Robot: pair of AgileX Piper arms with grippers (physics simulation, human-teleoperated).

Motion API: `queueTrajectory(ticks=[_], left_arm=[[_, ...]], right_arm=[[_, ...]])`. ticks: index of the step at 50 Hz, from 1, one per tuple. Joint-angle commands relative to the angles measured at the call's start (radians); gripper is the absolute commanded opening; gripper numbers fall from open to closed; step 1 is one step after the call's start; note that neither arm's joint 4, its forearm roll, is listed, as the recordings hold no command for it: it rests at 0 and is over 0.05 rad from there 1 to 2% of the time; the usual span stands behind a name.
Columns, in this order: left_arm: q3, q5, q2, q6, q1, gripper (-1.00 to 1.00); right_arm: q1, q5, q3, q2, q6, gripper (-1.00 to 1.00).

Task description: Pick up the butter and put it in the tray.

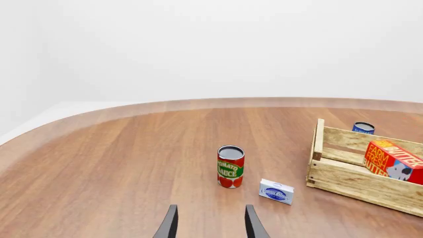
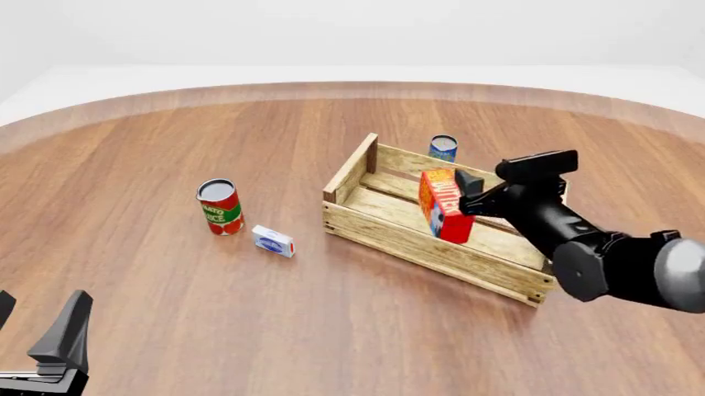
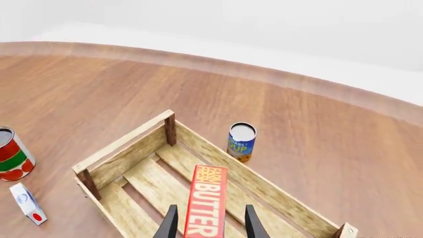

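The butter [image 2: 444, 206], a red and orange carton with white "BUTTER" lettering, lies on its side inside the tray [image 2: 375, 227], a light-wood slatted crate right of the table's middle. My right gripper [image 2: 471, 194] is over the tray with its open jaws on either side of the butter [image 3: 206, 203]. The right wrist view shows a gap between the carton and each finger. The tray's wall [image 3: 126, 148] shows there too. My left gripper [image 2: 39, 326] is open and empty near the table's front left. Its wrist view shows the butter [image 1: 393, 161] in the tray [image 1: 357, 181].
A red-and-green tomato sauce can [image 2: 220, 206] stands left of the tray, with a small white-and-blue box [image 2: 272, 241] lying beside it. A blue can [image 2: 443, 148] stands just behind the tray's far wall. The table's rounded edge curves along the back.
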Motion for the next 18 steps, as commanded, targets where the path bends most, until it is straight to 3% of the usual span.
queueTrajectory(ticks=[1, 18], left_arm=[[0.000, 0.000, 0.000, 0.000, 0.000, 1.00], [0.000, 0.000, 0.000, 0.000, 0.000, 1.00]], right_arm=[[-0.009, 0.003, 0.032, -0.068, 0.018, 1.00], [0.001, 0.032, 0.055, -0.188, 0.035, 1.00]])
